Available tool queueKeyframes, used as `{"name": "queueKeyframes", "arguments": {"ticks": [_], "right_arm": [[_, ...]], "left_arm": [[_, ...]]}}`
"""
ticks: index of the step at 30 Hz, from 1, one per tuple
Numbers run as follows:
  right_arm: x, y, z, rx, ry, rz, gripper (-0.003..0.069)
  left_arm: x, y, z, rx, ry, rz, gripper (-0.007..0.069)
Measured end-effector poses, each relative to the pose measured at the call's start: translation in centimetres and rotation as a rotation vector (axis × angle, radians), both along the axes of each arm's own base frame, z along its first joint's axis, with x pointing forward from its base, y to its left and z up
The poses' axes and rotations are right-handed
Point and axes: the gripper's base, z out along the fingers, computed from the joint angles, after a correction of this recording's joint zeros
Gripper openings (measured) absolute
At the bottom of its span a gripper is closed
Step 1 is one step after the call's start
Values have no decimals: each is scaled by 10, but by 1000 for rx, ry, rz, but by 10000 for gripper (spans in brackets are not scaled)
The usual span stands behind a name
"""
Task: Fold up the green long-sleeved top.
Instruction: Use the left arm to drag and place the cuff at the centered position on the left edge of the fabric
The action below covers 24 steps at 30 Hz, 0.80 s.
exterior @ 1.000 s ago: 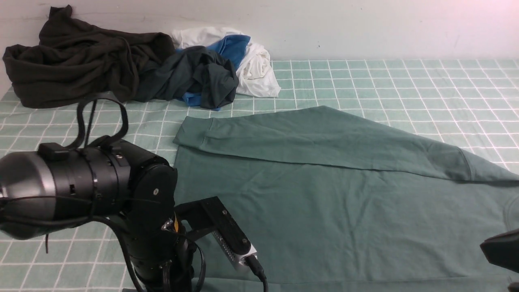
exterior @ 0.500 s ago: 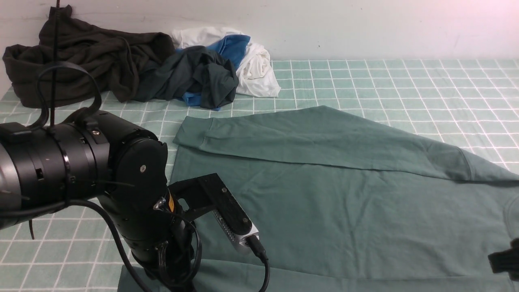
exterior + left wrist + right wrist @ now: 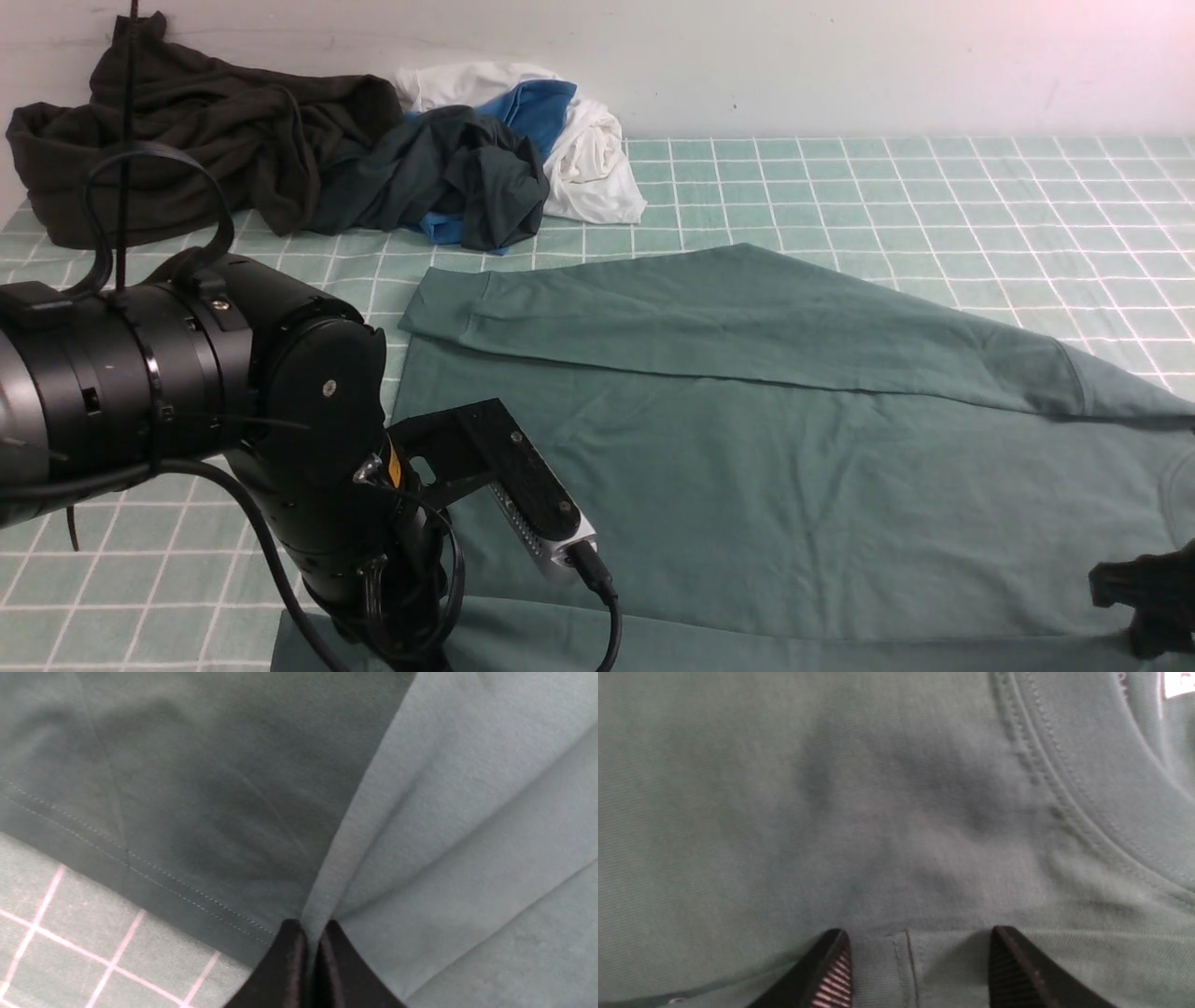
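Green long-sleeved top (image 3: 794, 467) beneath right hand (image 3: 920, 935), pinched before, now spread wide

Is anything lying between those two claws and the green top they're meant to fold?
Nothing visible. The left gripper is shut on a fold of the green top; the right gripper hangs open over it near the collar. The other clothes lie piled apart.
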Motion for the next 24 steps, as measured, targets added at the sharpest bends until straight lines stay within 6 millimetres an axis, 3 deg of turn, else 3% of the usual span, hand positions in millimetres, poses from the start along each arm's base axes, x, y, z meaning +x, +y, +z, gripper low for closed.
{"name": "queueKeyframes", "arguments": {"ticks": [5, 9, 13, 16, 19, 21, 22, 24], "right_arm": [[0, 1, 0, 7, 2, 1, 114], [0, -1, 3, -16, 7, 19, 15], [-7, -5, 24, -68, 34, 25, -1], [-16, -8, 49, -102, -20, 24, -1], [-20, -8, 58, -108, -52, 21, -1], [-22, -8, 62, -110, -71, 21, -1], [-22, -8, 62, -110, -71, 21, -1], [-21, -8, 61, -109, -74, 23, -1]], "left_arm": [[0, 0, 0, 0, -1, 0, -1], [1, -1, 3, -2, -7, -2, -1], [7, -4, 17, -12, -22, -3, -1], [19, -10, 39, -37, -94, -9, -1], [33, -13, 53, -56, -142, 2, -1], [62, -16, 61, -63, -170, 36, 0], [64, -16, 61, -61, -169, 38, 0], [88, -20, 55, -48, -162, 58, 4]]}}
